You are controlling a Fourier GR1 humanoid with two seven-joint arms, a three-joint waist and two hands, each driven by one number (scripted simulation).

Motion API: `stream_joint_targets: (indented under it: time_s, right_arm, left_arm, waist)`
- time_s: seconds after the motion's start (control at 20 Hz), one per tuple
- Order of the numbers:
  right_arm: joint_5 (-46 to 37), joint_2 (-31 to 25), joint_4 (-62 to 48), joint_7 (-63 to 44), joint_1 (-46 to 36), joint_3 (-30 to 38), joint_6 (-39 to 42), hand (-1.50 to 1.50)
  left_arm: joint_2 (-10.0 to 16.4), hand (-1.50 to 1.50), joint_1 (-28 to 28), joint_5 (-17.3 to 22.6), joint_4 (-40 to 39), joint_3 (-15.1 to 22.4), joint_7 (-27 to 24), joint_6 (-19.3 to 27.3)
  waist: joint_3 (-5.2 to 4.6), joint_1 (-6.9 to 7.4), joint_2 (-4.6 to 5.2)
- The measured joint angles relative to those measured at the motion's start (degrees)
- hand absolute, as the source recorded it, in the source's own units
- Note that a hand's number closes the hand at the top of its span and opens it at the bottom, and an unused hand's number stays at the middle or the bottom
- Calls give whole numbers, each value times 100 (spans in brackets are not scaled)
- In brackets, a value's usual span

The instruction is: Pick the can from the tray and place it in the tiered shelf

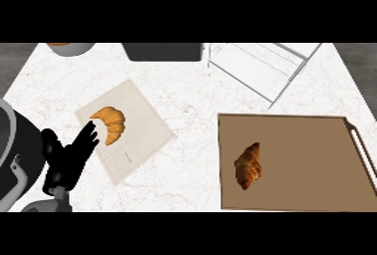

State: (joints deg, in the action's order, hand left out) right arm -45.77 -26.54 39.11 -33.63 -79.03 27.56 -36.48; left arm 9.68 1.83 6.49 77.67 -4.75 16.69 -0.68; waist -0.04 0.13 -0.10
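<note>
Fingers (88,133) of my left hand (68,158) are pointing up, straight and slightly spread, gripping nothing. The hand is resting at the view's lower left, its fingertips showing over the left edge of a pale mat (143,124), just beside a golden croissant (111,124) lying on it. Contact with the croissant: cannot tell. Well apart to the right, the brown tray (309,149) is holding a dark croissant (249,165). The wire tiered shelf (258,64) is standing behind the tray. A dark grey container (162,51) is sitting at the far edge.
</note>
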Motion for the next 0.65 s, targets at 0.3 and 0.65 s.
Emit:
stream_joint_targets:
  time_s: [0.3, 0.65]
  right_arm:
    - [134, -489, 946, -488, 565, 201, 46, -150]
    - [931, -916, 2734, -897, 1752, 529, 1038, -150]
  left_arm:
    - [-8, 0, -20, -14, -51, -61, -35, 48]
    - [-23, 0, -21, -39, 8, -90, 17, 110]
  waist:
    - [4, -128, -44]
    - [5, -177, -52]
